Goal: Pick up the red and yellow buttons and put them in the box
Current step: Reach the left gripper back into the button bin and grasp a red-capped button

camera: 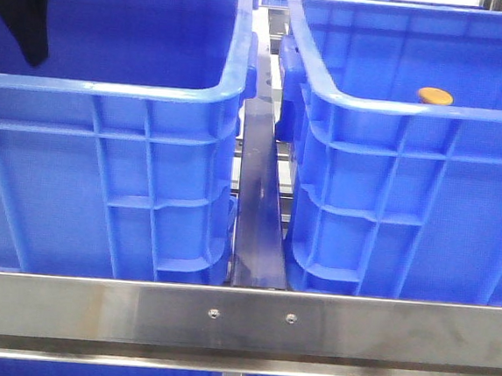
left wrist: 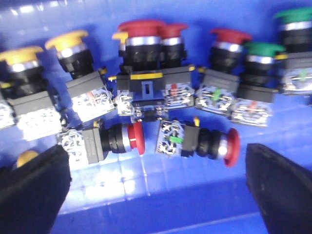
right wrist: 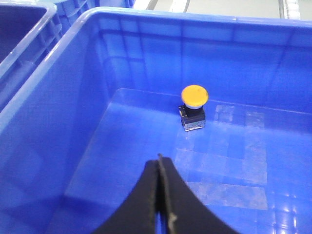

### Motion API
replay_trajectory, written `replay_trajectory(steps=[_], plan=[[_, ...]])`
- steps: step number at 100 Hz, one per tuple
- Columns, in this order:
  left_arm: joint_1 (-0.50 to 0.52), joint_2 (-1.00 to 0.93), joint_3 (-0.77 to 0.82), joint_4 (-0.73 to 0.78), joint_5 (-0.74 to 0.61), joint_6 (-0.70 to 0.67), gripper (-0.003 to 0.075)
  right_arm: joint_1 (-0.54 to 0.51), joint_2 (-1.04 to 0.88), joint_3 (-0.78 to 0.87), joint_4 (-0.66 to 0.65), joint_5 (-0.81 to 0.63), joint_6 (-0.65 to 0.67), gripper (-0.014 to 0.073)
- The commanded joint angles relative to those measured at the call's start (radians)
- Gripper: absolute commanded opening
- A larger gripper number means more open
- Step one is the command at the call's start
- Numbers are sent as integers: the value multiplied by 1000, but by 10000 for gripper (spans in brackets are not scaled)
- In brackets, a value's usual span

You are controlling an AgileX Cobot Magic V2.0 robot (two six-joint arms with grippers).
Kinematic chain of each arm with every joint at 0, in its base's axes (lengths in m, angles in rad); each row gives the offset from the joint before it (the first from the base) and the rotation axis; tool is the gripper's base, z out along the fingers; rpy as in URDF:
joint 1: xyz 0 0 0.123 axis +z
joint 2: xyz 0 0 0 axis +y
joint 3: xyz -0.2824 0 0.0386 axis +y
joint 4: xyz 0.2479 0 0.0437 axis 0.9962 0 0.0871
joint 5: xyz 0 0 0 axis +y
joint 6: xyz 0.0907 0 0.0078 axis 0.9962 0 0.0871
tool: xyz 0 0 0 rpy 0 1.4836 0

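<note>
Two big blue crates side by side behind a steel rail (camera: 240,315), dark gap between them.

Left crate (camera: 109,96): the left gripper (left wrist: 156,187) is down inside it, seen in the front view only as a black shape at the far upper left corner. In the left wrist view its two black fingers (left wrist: 31,190) stand wide apart, released, nothing between them. On the crate floor beyond them lies a pile of push-button switches with black collars and clear contact blocks. Two yellow-capped ones (left wrist: 22,56) at one end, a cluster of upright red mushroom buttons (left wrist: 141,29) in the middle, green-capped ones (left wrist: 263,48) at the other end. Two red buttons lie on their sides nearest the fingers: one (left wrist: 134,138) close to the middle, another (left wrist: 231,146) just beside the far finger. Not touching either finger. View slightly blurred.

Right crate, the box (right wrist: 146,29): one yellow button (right wrist: 194,95) stands upright on its floor toward the back wall, cap up, alone. In the front view only its orange-yellow cap shows over the rim. The right gripper (right wrist: 159,195) hangs above the box interior, fingers pressed together, clenched on nothing, well apart from the yellow button.
</note>
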Motion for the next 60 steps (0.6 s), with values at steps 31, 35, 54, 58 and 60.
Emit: replay_trajectory(steps=[31, 35, 54, 58, 60], plan=[[9, 121, -33, -12, -152, -14, 670, -5, -10, -28, 17, -20, -10, -63], [8, 126, -33, -12, -166, -14, 670, -5, -10, -28, 17, -20, -10, -63], [8, 143, -33, -22, -195, -14, 575, -5, -10, -28, 17, -18, -10, -63], [8, 144, -33, -24, -195, -14, 518, -5, -10, -28, 17, -17, -10, -63], [8, 144, -33, -26, -195, -14, 483, -5, -10, -28, 17, -17, -10, -63]])
